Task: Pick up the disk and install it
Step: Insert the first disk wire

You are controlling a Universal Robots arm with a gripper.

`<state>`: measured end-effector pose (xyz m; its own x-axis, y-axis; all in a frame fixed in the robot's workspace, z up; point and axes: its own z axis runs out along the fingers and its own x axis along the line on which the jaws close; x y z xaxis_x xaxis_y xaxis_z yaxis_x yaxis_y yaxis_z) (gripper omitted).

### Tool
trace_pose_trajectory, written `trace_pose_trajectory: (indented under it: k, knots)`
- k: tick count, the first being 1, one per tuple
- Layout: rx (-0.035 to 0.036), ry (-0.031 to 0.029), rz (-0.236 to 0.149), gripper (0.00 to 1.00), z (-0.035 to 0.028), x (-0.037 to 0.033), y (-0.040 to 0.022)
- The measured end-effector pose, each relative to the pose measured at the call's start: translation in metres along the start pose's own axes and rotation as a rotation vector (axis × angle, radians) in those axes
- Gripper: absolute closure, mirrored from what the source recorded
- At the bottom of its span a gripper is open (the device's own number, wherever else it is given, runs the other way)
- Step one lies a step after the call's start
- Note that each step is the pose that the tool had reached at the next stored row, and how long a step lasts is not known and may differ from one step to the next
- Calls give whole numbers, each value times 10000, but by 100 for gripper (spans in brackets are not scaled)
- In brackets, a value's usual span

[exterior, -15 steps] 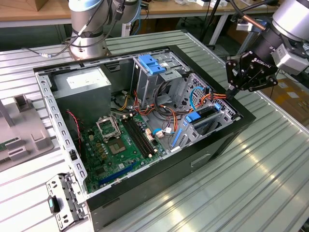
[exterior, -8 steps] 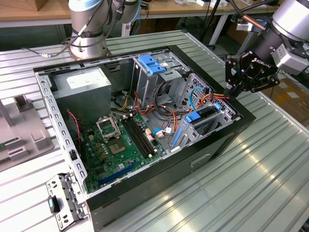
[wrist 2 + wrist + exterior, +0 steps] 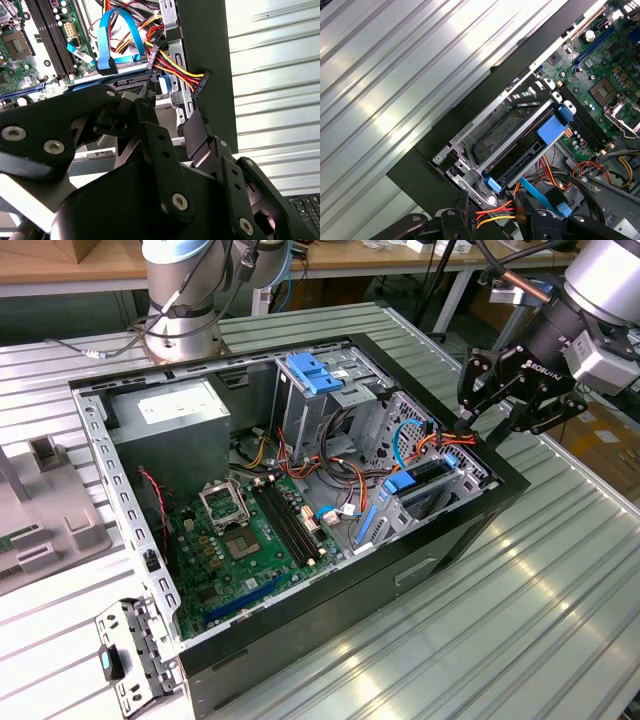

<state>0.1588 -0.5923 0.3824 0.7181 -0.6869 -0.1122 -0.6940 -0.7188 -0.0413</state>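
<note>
Your gripper (image 3: pixel 480 430) is partly open, empty; the flat, blue-edged metal disk (image 3: pixel 432 478) stands edgewise in the case (image 3: pixel 300 650), just beneath its jaws.

The table (image 3: pixel 560 590) is ribbed, glossy metal, the computer case (image 3: pixel 440 540) has matt black walls, and the gripper (image 3: pixel 480 430) looks matt black metal.

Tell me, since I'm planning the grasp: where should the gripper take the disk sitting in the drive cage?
The disk stands on edge in the cage, walls covering its faces, cables crowding one end. So probably pinch its exposed top edge, midway between the blue carrier ends, coming from above through the open case.
</note>
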Motion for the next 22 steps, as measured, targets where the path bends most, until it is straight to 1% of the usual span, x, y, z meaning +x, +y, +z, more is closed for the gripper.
trace_pose_trajectory:
  k: [7, 22]
  knots:
    - [-1, 1, -5, 50, 0, 2, -2]
    - [0, 0, -6, 50, 29, 2, -19]
